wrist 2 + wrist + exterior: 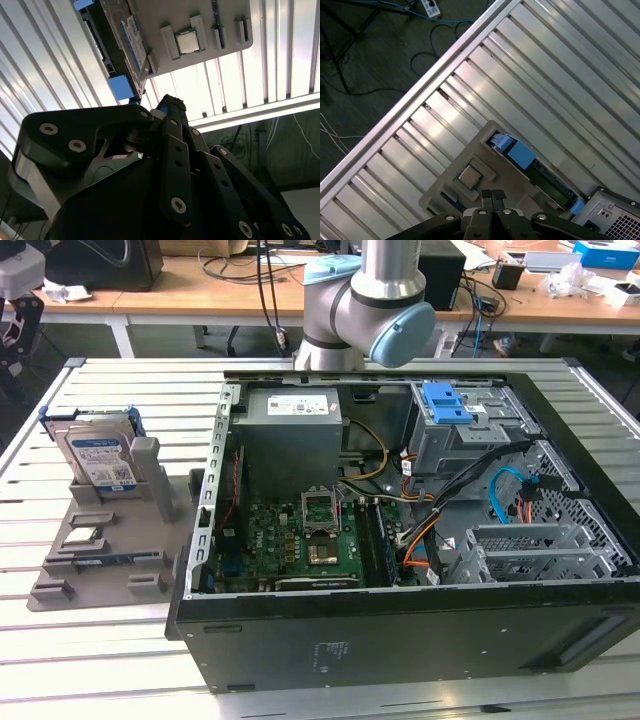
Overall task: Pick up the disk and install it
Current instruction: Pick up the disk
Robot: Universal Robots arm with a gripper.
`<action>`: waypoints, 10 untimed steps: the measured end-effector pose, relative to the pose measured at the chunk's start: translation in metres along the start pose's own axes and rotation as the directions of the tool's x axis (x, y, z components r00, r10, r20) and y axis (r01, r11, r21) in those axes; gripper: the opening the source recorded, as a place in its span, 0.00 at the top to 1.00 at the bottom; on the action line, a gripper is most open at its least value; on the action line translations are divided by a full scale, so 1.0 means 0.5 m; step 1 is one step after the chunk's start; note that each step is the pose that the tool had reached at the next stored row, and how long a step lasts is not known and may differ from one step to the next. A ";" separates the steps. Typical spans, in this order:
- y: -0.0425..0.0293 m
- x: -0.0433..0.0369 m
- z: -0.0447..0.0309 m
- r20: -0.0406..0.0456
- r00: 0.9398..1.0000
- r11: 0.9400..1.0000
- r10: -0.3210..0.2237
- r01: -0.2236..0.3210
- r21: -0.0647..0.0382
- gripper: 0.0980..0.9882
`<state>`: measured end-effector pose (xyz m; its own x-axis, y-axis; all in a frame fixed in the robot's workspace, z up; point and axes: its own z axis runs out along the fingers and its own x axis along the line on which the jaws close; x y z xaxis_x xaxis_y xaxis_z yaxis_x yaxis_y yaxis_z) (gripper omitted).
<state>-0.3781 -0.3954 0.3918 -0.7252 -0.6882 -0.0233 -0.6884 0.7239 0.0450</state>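
Step in hand: the approach to the pick, nothing lifted yet.

- Disk (100, 455) stands upright on edge in the grey holder (110, 565), at the exterior view's left of the bench (100, 660).
- Gripper (492, 196) in the first wrist view: tips pressed together, pinching nothing, hovering above the holder and clear of the disk.
- My judgement: the grasp calls for the tips to part and straddle the disk's top edge squarely.
- Edges: the holder's upright post (148, 465) sits just beside the disk. The computer case (400, 640) wall is near the holder on the exterior view's right.
- Room: bare slats lie around the holder's other sides. The bench edge is near, floor beyond.
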 end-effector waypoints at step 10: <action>0.000 0.000 0.000 -0.005 0.994 0.994 -0.107 0.107 -0.003 0.99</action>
<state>-0.3781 -0.3954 0.3917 -0.6473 -0.7618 -0.0233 -0.7620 0.6461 0.0450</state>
